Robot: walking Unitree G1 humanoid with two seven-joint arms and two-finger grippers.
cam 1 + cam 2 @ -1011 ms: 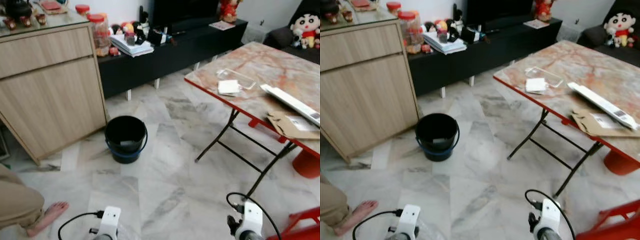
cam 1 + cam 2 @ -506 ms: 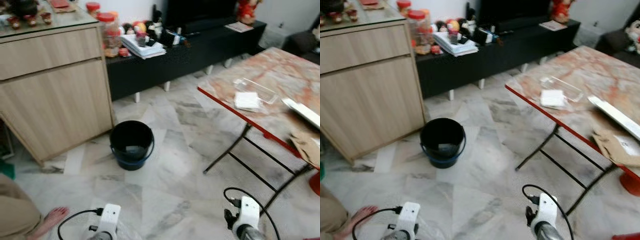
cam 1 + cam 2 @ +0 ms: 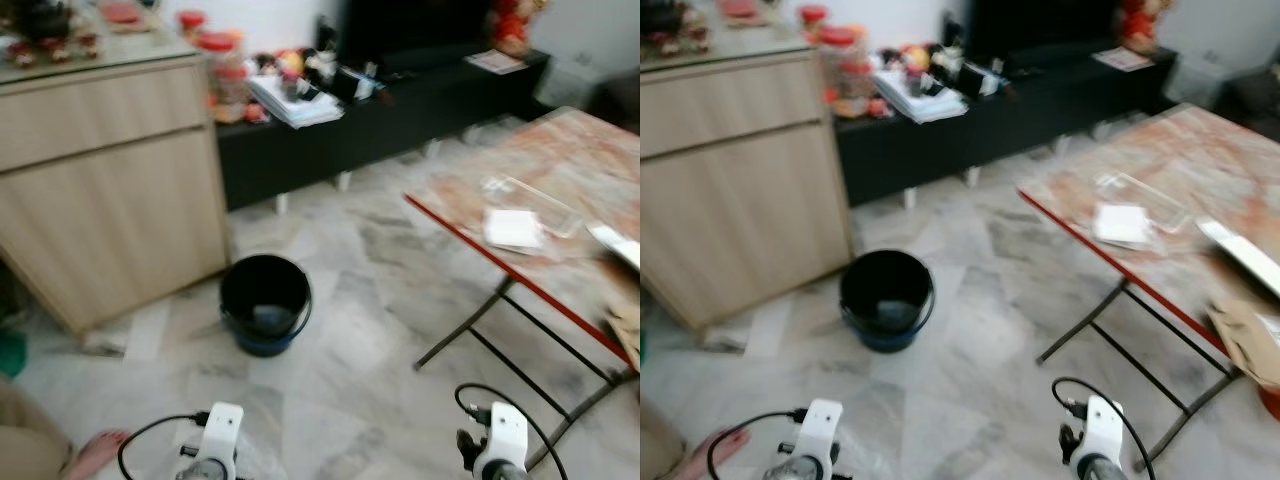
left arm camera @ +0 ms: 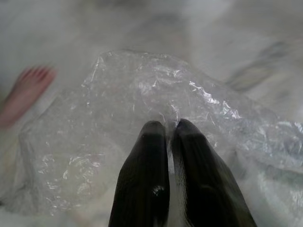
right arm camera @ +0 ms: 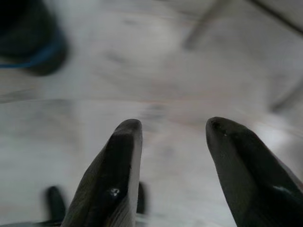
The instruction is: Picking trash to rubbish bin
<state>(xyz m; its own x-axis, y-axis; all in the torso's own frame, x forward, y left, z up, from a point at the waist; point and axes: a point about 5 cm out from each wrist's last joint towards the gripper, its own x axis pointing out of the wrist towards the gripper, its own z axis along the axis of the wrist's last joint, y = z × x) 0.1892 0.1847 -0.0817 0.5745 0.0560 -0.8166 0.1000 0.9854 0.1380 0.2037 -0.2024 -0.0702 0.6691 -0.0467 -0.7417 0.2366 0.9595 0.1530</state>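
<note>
Gripping a crumpled clear plastic bag [image 4: 142, 123], the left gripper [image 4: 165, 125] is holding its two black fingers pressed almost together on a fold of the film, with the bag spreading out beyond the fingertips above the pale marble floor [image 3: 370, 400]. A person's bare foot [image 4: 26, 92] is resting on the floor just beside the bag; in the head views it is showing at the lower left corner.

The right gripper [image 5: 173, 125] is hanging with its fingers spread well apart and nothing between them, pointing down at the floor.

The black bucket with a blue band [image 3: 265, 300] is standing upright on the floor ahead of the robot, near the corner of the wooden cabinet [image 3: 110, 190] and well apart from both grippers. Its contents cannot be made out.

To the right, a folding table with a marbled red top [image 3: 560, 170] is carrying a clear tray [image 3: 530, 195] and a white square packet [image 3: 512, 228] lying close together. A low black TV bench [image 3: 400, 100] is running along the far wall, bearing a stack of papers [image 3: 295, 100] and small items. Both head views are showing slight blur.
</note>
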